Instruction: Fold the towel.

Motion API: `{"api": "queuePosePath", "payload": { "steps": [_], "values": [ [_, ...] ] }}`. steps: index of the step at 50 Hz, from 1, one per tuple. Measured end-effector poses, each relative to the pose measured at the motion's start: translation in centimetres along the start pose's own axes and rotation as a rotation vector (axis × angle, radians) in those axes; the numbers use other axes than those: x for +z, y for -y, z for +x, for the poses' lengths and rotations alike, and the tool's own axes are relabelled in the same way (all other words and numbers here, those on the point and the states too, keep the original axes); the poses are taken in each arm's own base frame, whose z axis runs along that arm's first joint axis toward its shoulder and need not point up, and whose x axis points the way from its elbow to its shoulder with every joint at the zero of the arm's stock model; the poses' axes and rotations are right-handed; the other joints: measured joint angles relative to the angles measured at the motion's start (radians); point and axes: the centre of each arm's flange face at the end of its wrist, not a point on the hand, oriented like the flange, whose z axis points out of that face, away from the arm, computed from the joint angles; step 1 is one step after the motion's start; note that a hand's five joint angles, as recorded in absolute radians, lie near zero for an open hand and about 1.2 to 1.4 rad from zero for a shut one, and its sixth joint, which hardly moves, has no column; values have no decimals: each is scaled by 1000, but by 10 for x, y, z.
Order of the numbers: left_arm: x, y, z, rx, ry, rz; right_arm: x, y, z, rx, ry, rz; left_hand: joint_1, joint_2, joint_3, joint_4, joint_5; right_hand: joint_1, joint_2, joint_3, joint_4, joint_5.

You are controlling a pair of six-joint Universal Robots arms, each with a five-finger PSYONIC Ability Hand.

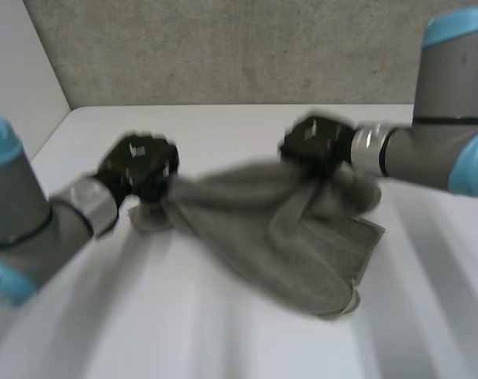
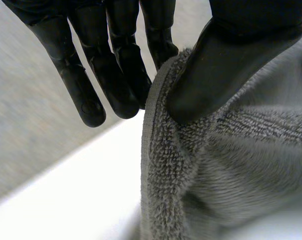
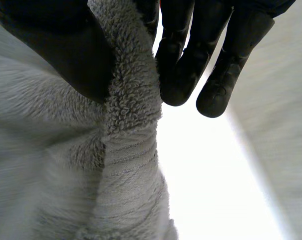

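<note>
A grey towel hangs bunched between my two hands above the white table, its lower part trailing toward the front right. My left hand holds the towel's left corner; in the left wrist view the thumb presses the towel edge against the fingers. My right hand holds the towel's far right edge; in the right wrist view its thumb pinches the towel hem against the fingers.
A grey wall rises behind the table's far edge. A white side panel stands at the left. Bare tabletop lies in front of the towel and to its right.
</note>
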Motion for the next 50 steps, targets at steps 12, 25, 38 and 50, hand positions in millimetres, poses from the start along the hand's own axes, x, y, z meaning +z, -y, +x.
{"api": "queuePosePath", "payload": {
  "steps": [12, 25, 38, 50],
  "values": [
    [31, 181, -71, 129, 357, 542, -64, 145, 133, -59, -831, 708, 0, 18, 19, 20, 16, 0, 0, 4, 3, 3],
    [15, 198, -78, 27, 406, 669, -35, 99, 106, 72, -575, 490, -4, 8, 3, 5, 10, 0, 0, 8, 3, 17],
    [23, -4, -15, -63, 104, 103, 17, -20, 16, 288, -60, -44, -561, -557, -556, -559, -558, 0, 0, 8, 3, 17],
    [11, -61, 1, 49, 88, -29, 0, -43, -17, 275, 65, -213, -939, -945, -952, -945, -972, 0, 0, 9, 3, 17]
  ]
}}
